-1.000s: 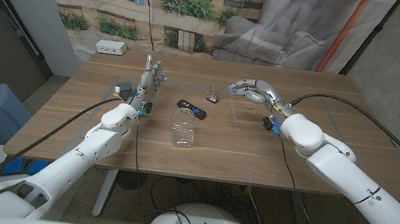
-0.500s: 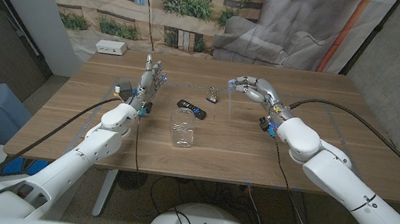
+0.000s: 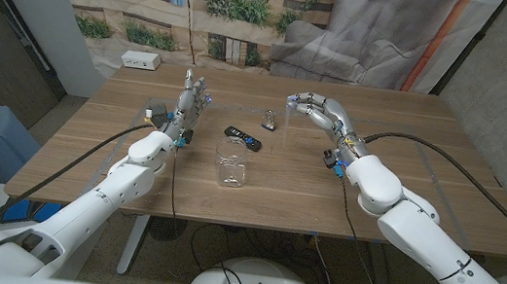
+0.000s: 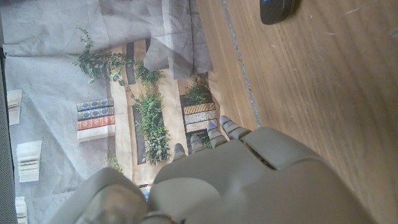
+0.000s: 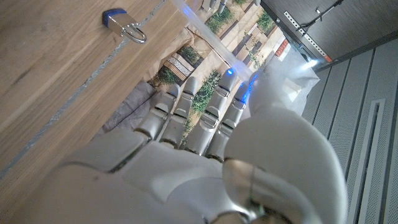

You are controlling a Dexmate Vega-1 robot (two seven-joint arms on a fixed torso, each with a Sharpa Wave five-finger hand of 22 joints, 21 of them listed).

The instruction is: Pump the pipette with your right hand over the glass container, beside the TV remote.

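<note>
My right hand (image 3: 316, 109) hovers over the back middle of the table, fingers curled around the bulb of a clear plastic pipette (image 3: 287, 126) whose tip hangs down. In the right wrist view the pipette (image 5: 208, 38) runs out past the fingertips (image 5: 214, 106). The glass container (image 3: 232, 167) stands upright nearer the front edge, left of and nearer than the hand. A black TV remote (image 3: 243, 138) lies just behind the container, and its end (image 4: 278, 7) shows in the left wrist view. My left hand (image 3: 192, 101) is raised left of the remote, fingers apart and empty.
A small padlock (image 3: 269, 120) lies on the table between the remote and my right hand, also seen as the padlock (image 5: 126, 28) in the right wrist view. A white power strip (image 3: 140, 60) sits at the back left corner. Cables trail off both arms.
My right hand has moved left with the pipette, from the right of the padlock toward it. The left hand, the container and the remote have stayed put.
</note>
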